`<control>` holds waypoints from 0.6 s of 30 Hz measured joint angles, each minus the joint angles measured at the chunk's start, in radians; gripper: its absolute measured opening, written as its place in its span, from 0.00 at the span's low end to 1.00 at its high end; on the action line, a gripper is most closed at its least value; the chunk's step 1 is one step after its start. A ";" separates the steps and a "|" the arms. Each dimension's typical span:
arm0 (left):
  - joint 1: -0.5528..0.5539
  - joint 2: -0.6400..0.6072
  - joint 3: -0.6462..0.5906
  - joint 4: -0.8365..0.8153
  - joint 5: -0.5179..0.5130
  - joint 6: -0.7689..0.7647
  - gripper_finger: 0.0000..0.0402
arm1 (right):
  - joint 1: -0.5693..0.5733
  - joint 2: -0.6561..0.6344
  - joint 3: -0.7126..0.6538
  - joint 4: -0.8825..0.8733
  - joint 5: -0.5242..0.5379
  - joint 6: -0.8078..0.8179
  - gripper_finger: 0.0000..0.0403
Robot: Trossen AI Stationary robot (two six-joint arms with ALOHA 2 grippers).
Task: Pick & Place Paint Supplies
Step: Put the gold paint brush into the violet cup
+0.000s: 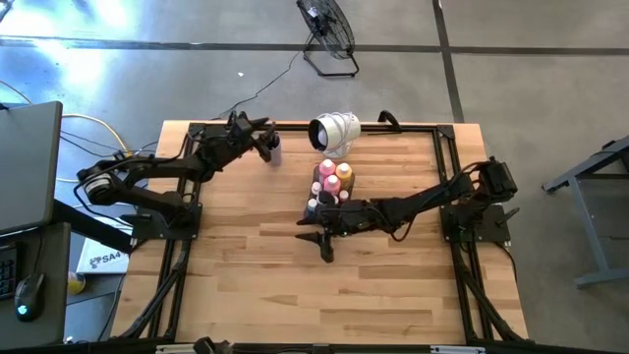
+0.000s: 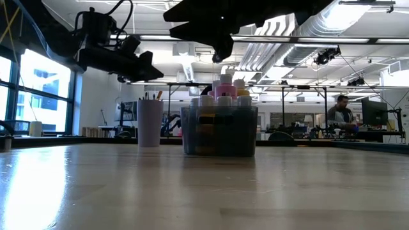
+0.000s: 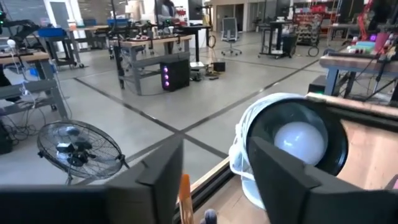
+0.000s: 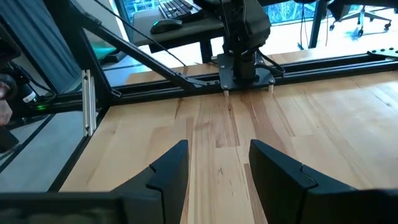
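Now the left tool (image 1: 267, 138) hangs spread directly above the lilac cup (image 2: 149, 122) holding the paintbrushes (image 2: 151, 96); beside that cup, the tray (image 2: 219, 131) holds paint bottles (image 2: 225, 90), right tool (image 1: 324, 236) spread nearby.

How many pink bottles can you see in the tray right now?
2: one pink bottle at the tray's far end, another just nearer; others may be hidden under the right arm.

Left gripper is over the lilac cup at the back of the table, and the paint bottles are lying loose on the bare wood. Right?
Partly. The left gripper is above the lilac cup, but the paint bottles are not loose on the wood: they stand packed inside the clear tray, as the low view shows.
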 joint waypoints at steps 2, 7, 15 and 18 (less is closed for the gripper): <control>0.000 -0.013 0.000 -0.003 0.000 -0.019 0.49 | 0.009 -0.011 0.000 -0.039 0.000 0.000 0.40; 0.000 -0.060 0.000 -0.007 0.037 -0.025 0.52 | 0.044 -0.106 0.000 -0.277 0.033 0.043 0.39; 0.000 -0.193 0.000 -0.077 0.141 -0.040 0.44 | 0.129 -0.288 0.000 -0.577 0.205 0.108 0.31; 0.000 -0.262 0.000 -0.138 0.198 -0.049 0.41 | 0.149 -0.356 0.000 -0.683 0.294 0.178 0.27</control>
